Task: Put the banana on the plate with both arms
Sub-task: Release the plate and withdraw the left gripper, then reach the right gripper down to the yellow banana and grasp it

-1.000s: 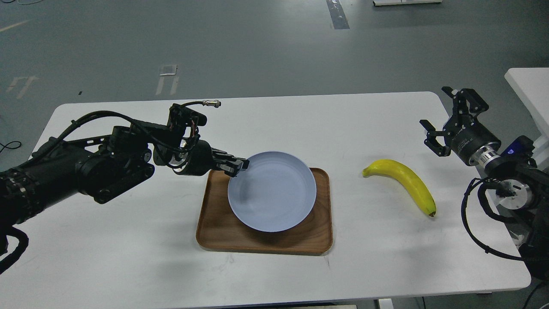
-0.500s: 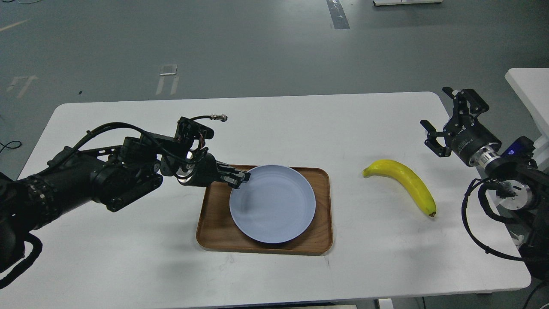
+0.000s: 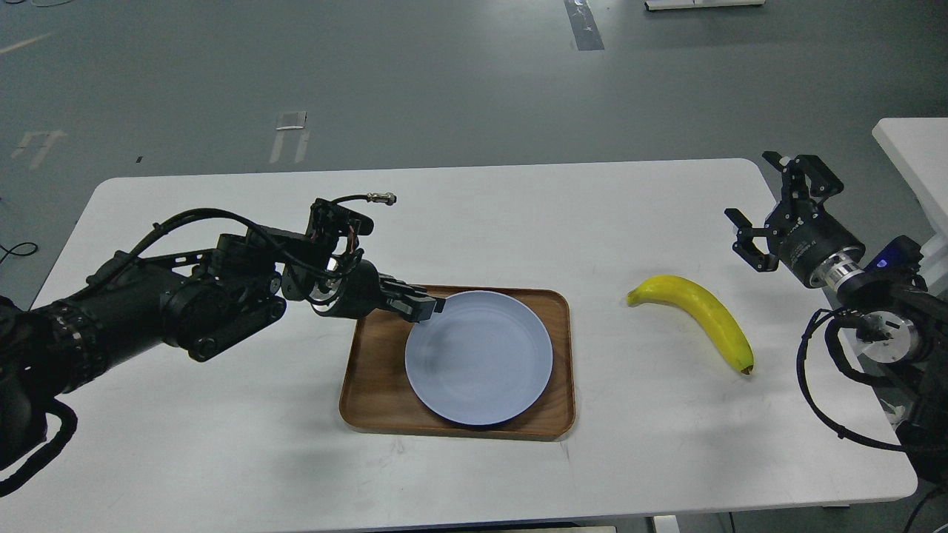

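The pale blue-grey plate (image 3: 481, 359) lies on the brown wooden tray (image 3: 374, 385) in the middle of the white table. My left gripper (image 3: 428, 306) is shut on the plate's upper-left rim, just above the tray. The yellow banana (image 3: 700, 314) lies on the bare table to the right of the tray, its dark tip pointing to the near right. My right gripper (image 3: 770, 203) is open and empty, held in the air up and to the right of the banana, apart from it.
The white table (image 3: 222, 444) has rounded corners and its right edge is close to my right arm. A second white surface (image 3: 915, 144) stands at the far right. Grey floor lies beyond the table.
My left gripper has lowered the plate onto the tray and slid it slightly right. The banana and my right arm have barely moved.
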